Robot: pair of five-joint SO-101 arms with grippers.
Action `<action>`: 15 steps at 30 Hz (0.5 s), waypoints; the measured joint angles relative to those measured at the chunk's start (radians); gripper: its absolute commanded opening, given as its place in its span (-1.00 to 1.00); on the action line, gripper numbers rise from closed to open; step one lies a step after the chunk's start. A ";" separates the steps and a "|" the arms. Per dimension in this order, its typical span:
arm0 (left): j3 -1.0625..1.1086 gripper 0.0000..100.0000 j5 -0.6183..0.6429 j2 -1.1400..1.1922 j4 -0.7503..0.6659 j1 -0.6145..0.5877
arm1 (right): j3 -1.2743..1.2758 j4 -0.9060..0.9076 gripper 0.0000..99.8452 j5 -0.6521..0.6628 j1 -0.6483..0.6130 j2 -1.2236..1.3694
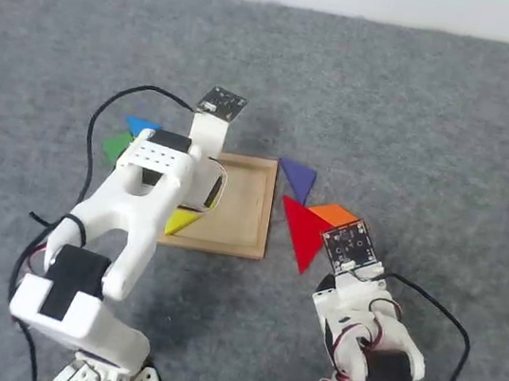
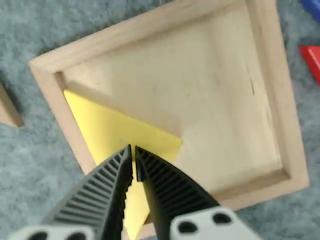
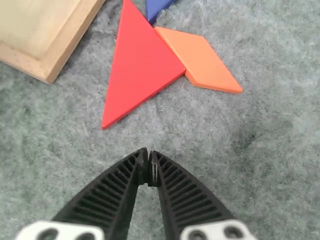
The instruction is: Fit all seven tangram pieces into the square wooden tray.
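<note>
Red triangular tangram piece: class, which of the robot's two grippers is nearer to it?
Right. The right gripper is over the grey carpet just beside the red triangular tangram piece; the left gripper is across the square wooden tray, over the yellow triangular piece.

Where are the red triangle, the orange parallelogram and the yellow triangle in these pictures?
red triangle (image 3: 137, 70), right wrist view, middle of its top face.
orange parallelogram (image 3: 200, 62), right wrist view, centre of its top face.
yellow triangle (image 2: 110, 127), left wrist view, middle of its visible face.
</note>
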 measured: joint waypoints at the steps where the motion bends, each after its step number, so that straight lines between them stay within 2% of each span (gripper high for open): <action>1: -0.002 -0.97 0.000 0.000 0.011 0.000 | 0.000 0.000 -0.97 0.000 0.000 0.000; 6: 0.081 -0.97 0.000 -0.109 0.028 0.000 | 0.000 0.000 -0.97 0.000 0.000 0.000; 12: 0.370 -0.98 -0.011 -0.462 -0.095 0.009 | 0.000 0.000 -0.97 0.000 0.000 0.000; 15: 0.400 -0.98 -0.014 -0.508 -0.097 0.015 | 0.000 0.000 -0.97 0.000 0.000 0.000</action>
